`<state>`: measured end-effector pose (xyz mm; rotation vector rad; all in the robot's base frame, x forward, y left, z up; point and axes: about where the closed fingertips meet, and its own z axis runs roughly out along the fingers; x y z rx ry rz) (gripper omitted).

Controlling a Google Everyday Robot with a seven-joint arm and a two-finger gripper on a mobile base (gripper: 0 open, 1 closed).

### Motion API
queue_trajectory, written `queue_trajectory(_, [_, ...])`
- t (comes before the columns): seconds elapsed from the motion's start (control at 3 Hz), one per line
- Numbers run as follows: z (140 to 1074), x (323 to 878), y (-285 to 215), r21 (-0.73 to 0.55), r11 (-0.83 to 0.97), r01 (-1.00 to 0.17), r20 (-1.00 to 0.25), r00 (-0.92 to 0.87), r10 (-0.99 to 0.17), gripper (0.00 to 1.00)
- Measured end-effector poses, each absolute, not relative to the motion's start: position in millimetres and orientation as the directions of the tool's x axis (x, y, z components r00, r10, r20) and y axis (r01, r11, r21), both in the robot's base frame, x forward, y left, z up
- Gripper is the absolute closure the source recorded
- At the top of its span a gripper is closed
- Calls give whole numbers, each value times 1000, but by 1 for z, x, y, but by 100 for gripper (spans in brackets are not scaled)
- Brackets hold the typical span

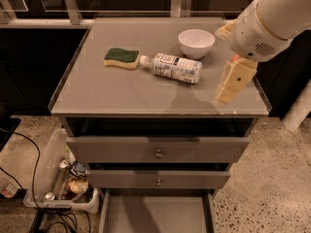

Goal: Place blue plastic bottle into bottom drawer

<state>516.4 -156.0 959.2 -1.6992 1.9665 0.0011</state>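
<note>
Nearest, at the lower edge: bottom drawer (155,216), pulled out from the cabinet, grey floor and thin side walls showing. To its left, on the speckled floor: clear plastic bin (52,165) holding small metal cans (63,165) and other clutter, with dark cables beside it.

Above the open drawer: two shut grey drawer fronts, lower (194,179) and upper (112,149), each with a round metal knob at its centre.

On top: flat grey desk (97,96). Above its front right part: cream hand (226,93), pointing down and tilted, well apart from the bottle; the hand fully open. Carried by a thick white arm (272,18) entering from the upper right.

Mid-desk: blue plastic bottle (174,67), lying on its side, white cap toward the left, pale label with dark print facing up; not in the drawer. Just beside the cap: sponge (121,58), green on top, yellow beneath. Farther back, right of centre: white bowl (196,42), upright, near the bottle's base end.
</note>
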Motion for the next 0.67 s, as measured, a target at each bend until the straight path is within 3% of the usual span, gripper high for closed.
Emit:
queue_trajectory(0.33, [945, 543, -145, -309, 227, -924, -496, -47, -867, 0])
queue_trajectory(0.67, [945, 543, -145, -309, 227, -924, -496, -47, -867, 0])
